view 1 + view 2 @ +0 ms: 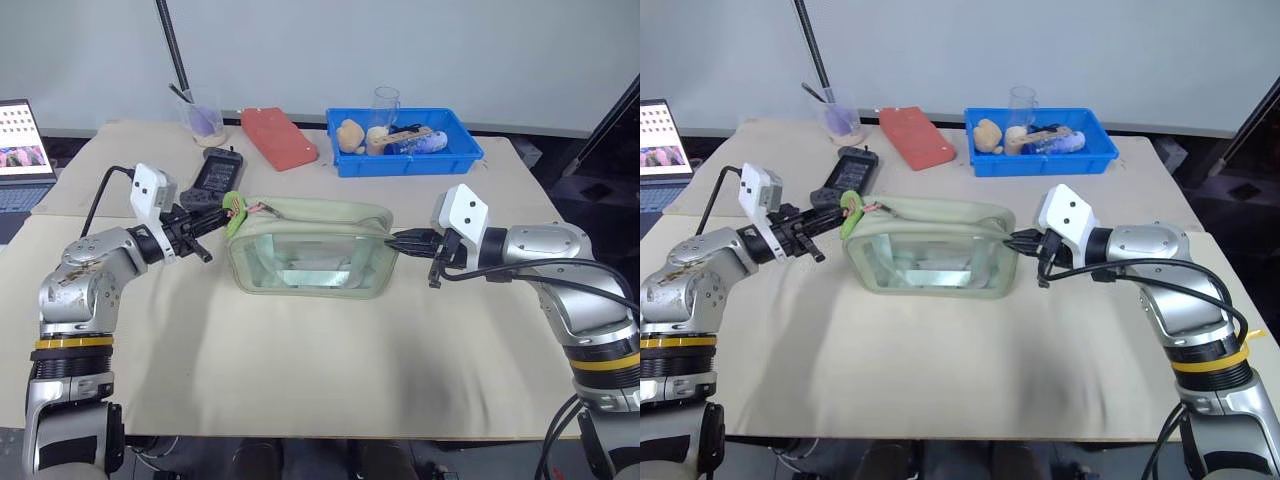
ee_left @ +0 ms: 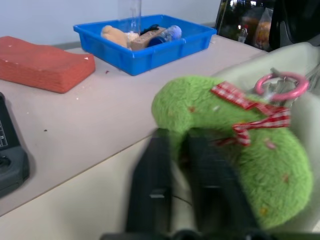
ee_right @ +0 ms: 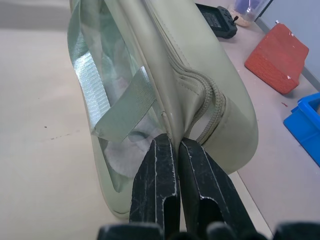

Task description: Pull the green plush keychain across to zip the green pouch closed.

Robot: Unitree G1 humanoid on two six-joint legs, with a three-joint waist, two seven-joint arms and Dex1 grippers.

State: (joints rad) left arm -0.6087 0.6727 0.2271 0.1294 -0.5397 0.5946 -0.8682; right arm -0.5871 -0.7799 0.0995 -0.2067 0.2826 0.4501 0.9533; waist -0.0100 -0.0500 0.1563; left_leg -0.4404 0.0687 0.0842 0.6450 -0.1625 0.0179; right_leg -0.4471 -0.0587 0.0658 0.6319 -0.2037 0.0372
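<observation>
The boxy green pouch (image 1: 310, 250), soft fabric with clear plastic windows, sits mid-surface (image 1: 300, 370). The left end effector (image 2: 182, 150) is clamped on the fuzzy green plush keychain (image 2: 225, 135) at the pouch's left end; the right end effector (image 3: 172, 160) pinches its right-end seam.

Both arms reach inward, level — left gripper (image 1: 207, 224) and right gripper (image 1: 398, 240) have jaws closed.

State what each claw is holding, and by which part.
Left claw pinches the green plush keychain at its lower edge. Right claw grips the green pouch by its end seam.
</observation>
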